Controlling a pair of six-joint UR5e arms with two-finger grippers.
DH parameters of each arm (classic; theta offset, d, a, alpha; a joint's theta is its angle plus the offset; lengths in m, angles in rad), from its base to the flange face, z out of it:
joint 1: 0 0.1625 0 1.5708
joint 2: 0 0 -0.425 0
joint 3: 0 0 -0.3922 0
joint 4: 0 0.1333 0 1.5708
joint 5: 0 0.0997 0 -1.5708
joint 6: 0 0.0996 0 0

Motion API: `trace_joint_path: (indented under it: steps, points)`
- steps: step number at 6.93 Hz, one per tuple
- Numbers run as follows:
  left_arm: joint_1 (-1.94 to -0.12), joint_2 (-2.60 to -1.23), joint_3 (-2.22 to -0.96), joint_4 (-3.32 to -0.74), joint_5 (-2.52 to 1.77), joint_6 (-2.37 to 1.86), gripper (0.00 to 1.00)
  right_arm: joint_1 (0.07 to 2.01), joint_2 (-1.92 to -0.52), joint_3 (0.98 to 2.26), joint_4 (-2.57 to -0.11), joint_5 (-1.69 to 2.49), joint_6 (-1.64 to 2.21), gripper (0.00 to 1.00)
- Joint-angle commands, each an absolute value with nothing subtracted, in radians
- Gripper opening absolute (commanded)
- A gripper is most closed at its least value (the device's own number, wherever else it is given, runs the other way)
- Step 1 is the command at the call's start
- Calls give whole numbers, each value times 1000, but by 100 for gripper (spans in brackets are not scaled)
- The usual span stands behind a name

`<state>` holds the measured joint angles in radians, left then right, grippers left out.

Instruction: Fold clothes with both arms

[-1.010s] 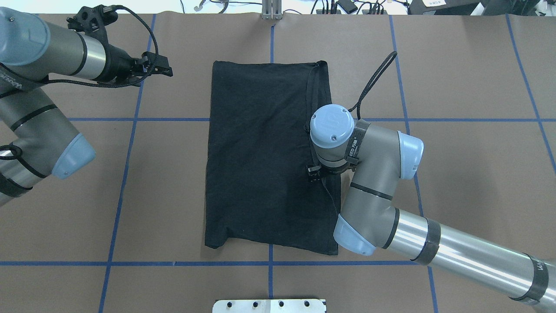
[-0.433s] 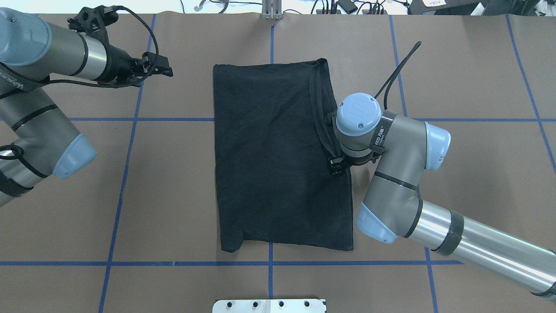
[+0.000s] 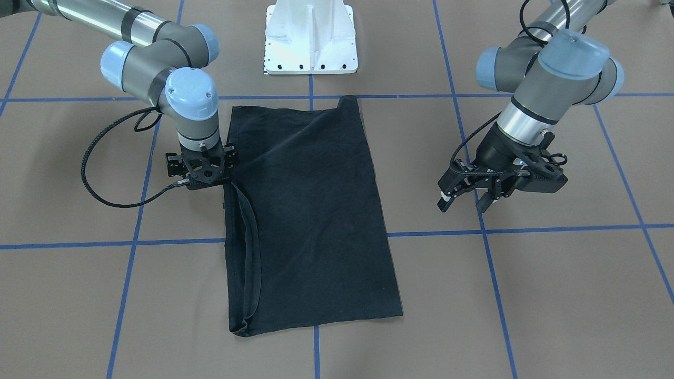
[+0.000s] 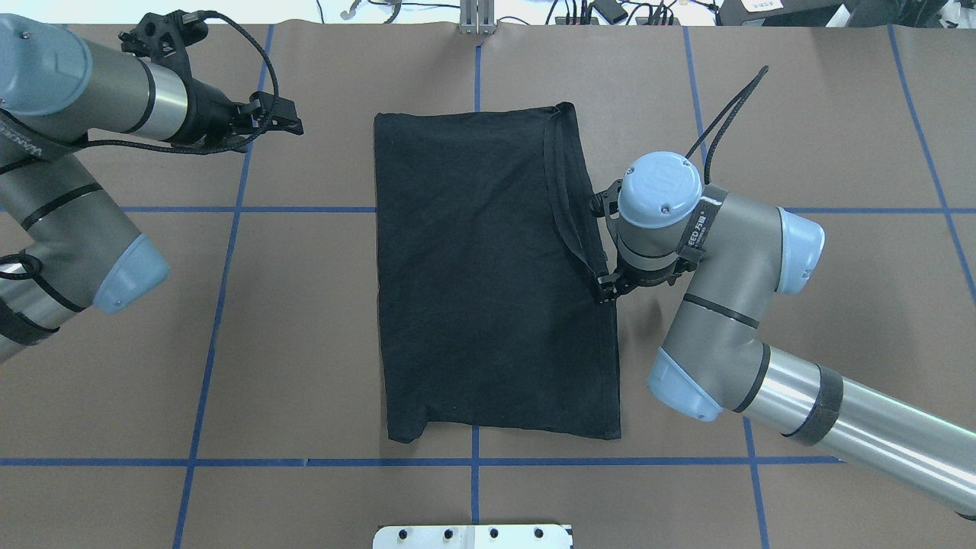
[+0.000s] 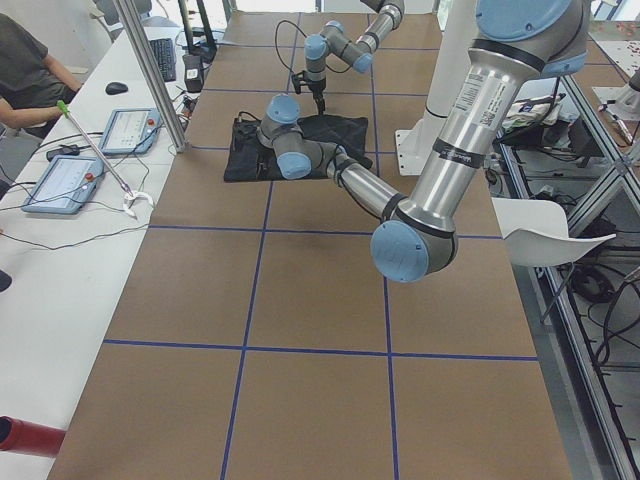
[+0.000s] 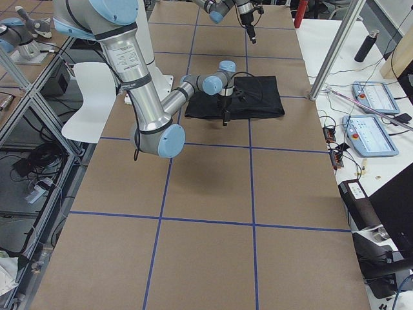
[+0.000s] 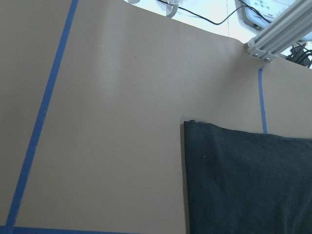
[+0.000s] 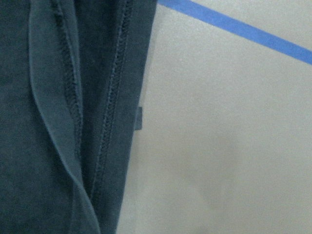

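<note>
T-shirt (image 4: 488,282), black and folded into a long rectangle with only plain cloth showing, lies flat at the middle of the brown counter (image 4: 305,343), across the grid of blue tape lines (image 4: 305,210). The right hand (image 4: 607,287) points straight down at the shirt's edge on the robot's right, where a loose hemmed flap runs along that side — whether its fingers pinch the cloth or stand apart cannot be told. The left hand (image 3: 462,205) hangs well apart from the shirt on the other side — fingers spread, holding nothing.
</note>
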<state>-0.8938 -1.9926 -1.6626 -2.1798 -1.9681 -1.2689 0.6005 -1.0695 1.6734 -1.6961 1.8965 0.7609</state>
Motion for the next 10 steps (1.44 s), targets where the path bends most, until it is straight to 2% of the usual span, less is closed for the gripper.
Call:
trace_joint_path:
  steps: [1,3,4,7,10]
  points:
    - [-893,-1993,-1661,-2180,-1968,-1266,100,613,-1074,1683,-1694,1907,761,100]
    - [-893,-1993,-1661,-2180,-1970,-1264,100,630,-1022,1724,-1692,1901,761,100]
    - [-894,-1993,-1661,-2180,-1971,-1262,100,626,-990,1704,-1692,1891,761,100]
    - [-893,-1985,-1660,-2178,-1973,-1262,100,594,-844,1526,-1693,1787,753,100]
    - [-894,-1986,-1649,-2181,-1973,-1261,100,609,-831,1470,-1692,1752,689,100]
